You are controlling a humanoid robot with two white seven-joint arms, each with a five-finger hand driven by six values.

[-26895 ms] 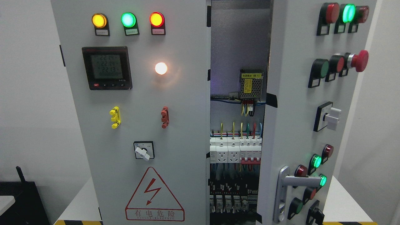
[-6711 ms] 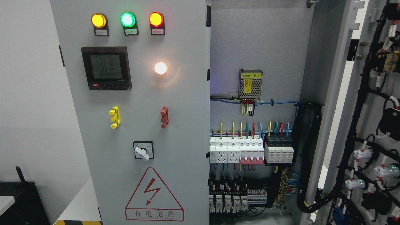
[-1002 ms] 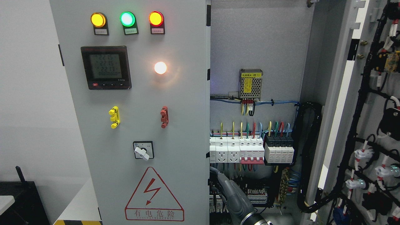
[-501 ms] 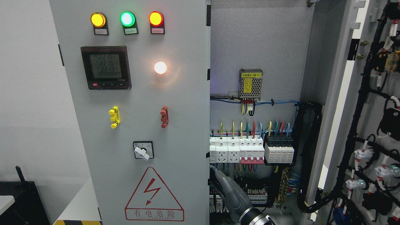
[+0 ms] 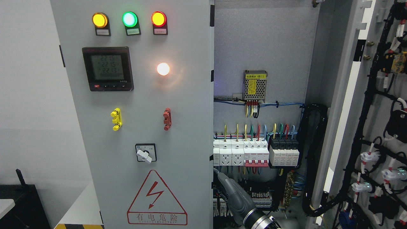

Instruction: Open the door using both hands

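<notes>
The grey cabinet's left door (image 5: 178, 95) stands shut or nearly so, carrying three lamps, a meter and a warning triangle. The right door (image 5: 375, 111) is swung wide open, its wired inner face turned toward me. My right hand (image 5: 226, 184), grey with a silver wrist ring, comes up from the bottom edge right of the middle. It slants up and left inside the opening, and its tip sits at the left door's free edge (image 5: 212, 165). That edge hides how the hand meets the door. The left arm is out of view.
Inside the cabinet, a row of breakers (image 5: 254, 154) and a power supply (image 5: 255, 86) sit just above the hand. A thick black cable bundle (image 5: 313, 159) runs down the right wall. A white table (image 5: 79, 206) and a black object (image 5: 22, 203) lie at lower left.
Over the last second the right wrist has slid slightly right, so more of the silver ring shows, while the hand's tip stays at the door edge. Neither door has moved.
</notes>
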